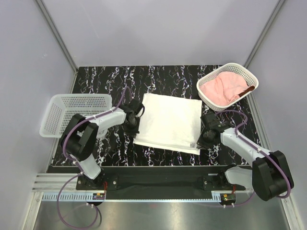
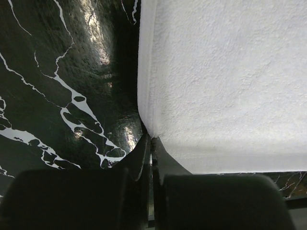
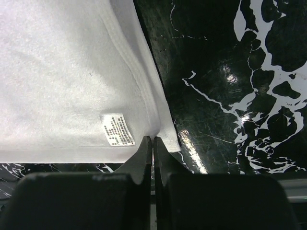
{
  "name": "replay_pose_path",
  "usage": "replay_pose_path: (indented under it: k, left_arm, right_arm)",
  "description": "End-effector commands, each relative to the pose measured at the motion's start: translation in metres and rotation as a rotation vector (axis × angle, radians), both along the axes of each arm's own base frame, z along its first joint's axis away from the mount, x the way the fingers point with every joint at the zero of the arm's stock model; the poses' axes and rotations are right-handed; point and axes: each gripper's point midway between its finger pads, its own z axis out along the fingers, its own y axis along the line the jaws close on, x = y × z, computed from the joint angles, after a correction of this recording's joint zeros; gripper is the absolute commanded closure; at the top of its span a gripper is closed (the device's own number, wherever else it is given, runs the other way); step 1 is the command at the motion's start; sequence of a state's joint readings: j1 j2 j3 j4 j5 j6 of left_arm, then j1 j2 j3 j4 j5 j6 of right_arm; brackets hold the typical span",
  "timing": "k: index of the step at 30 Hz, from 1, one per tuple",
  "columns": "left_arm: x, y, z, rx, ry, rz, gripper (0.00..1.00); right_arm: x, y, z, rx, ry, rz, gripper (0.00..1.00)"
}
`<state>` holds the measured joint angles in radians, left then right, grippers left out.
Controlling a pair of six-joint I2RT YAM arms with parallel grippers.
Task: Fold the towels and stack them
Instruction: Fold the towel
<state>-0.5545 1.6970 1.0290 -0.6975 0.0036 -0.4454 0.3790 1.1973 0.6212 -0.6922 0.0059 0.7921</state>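
A white towel (image 1: 168, 122) lies folded over on the black marble table. My left gripper (image 1: 133, 125) is at the towel's left edge near its front-left corner. In the left wrist view the jaws of the left gripper (image 2: 151, 139) are shut, pinching the hem of the towel (image 2: 225, 81). My right gripper (image 1: 202, 141) is at the front-right corner. In the right wrist view the right gripper (image 3: 153, 139) is shut on the hem of the towel (image 3: 62, 72), beside a sewn label (image 3: 117, 129). A pink towel (image 1: 223, 87) lies crumpled in a basket.
The white mesh basket (image 1: 207, 84) holding the pink towel stands at the back right. An empty white mesh basket (image 1: 72, 111) sits at the left, close to my left arm. Grey walls enclose the table on three sides.
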Motion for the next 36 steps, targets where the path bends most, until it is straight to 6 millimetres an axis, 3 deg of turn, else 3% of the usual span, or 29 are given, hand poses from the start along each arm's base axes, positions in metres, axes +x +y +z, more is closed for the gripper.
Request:
replay_pose_path:
  k: [1, 2, 5, 8, 10, 13, 15, 18, 22, 23, 24, 25, 27, 28, 31, 36]
  left_arm:
    - [0.012, 0.004, 0.012, 0.012, -0.060, 0.007, 1.00]
    - [0.014, 0.005, 0.020, 0.016, -0.072, 0.000, 1.00]
    - [0.023, 0.003, 0.056, 0.007, -0.144, 0.002, 1.00]
    - [0.019, -0.002, 0.074, -0.020, -0.161, -0.007, 1.00]
    - [0.013, -0.006, 0.069, -0.050, -0.152, -0.014, 1.00]
    - [0.000, -0.003, 0.041, -0.047, -0.094, -0.016, 1.00]
    - [-0.011, -0.003, 0.022, -0.051, -0.041, -0.023, 1.00]
    - [-0.013, 0.000, 0.014, -0.033, -0.025, -0.028, 1.00]
    - [-0.011, -0.001, 0.015, -0.030, -0.029, -0.042, 1.00]
    - [-0.011, -0.002, 0.016, -0.037, -0.030, -0.049, 0.96]
    - [-0.010, -0.003, 0.016, -0.043, -0.032, -0.051, 0.84]
    - [-0.013, -0.008, 0.018, -0.067, -0.021, -0.061, 0.81]
    - [-0.017, -0.012, 0.023, -0.097, -0.021, -0.079, 0.76]
    - [-0.019, -0.014, 0.026, -0.109, -0.024, -0.084, 0.65]
    - [-0.019, -0.015, 0.044, -0.137, -0.064, -0.085, 0.44]
    - [0.002, -0.025, 0.068, -0.152, -0.125, -0.110, 0.41]
  right_arm:
    - [0.013, -0.004, 0.018, -0.042, -0.050, 0.028, 1.00]
    - [0.027, -0.002, 0.037, -0.044, -0.087, 0.033, 1.00]
    - [0.029, -0.004, 0.066, -0.076, -0.078, 0.080, 1.00]
    - [0.011, -0.012, 0.070, -0.102, -0.017, 0.114, 1.00]
    - [0.001, -0.008, 0.063, -0.065, -0.002, 0.098, 1.00]
    - [-0.008, -0.003, 0.061, -0.052, 0.013, 0.057, 1.00]
    - [-0.016, -0.004, 0.047, -0.040, 0.038, 0.001, 1.00]
    - [-0.030, -0.002, 0.019, -0.020, 0.103, -0.030, 1.00]
    - [-0.034, -0.014, 0.009, -0.067, 0.094, -0.091, 0.99]
    - [-0.033, -0.016, 0.009, -0.073, 0.086, -0.099, 0.96]
    - [-0.033, -0.016, 0.010, -0.075, 0.081, -0.107, 0.91]
    - [-0.033, -0.018, 0.009, -0.083, 0.080, -0.112, 0.84]
    - [-0.037, -0.020, 0.006, -0.090, 0.089, -0.109, 0.81]
    - [-0.038, -0.018, 0.005, -0.075, 0.095, -0.106, 0.80]
    - [-0.040, -0.019, 0.009, -0.078, 0.095, -0.112, 0.65]
    - [-0.018, -0.011, 0.035, -0.051, 0.018, -0.102, 0.59]
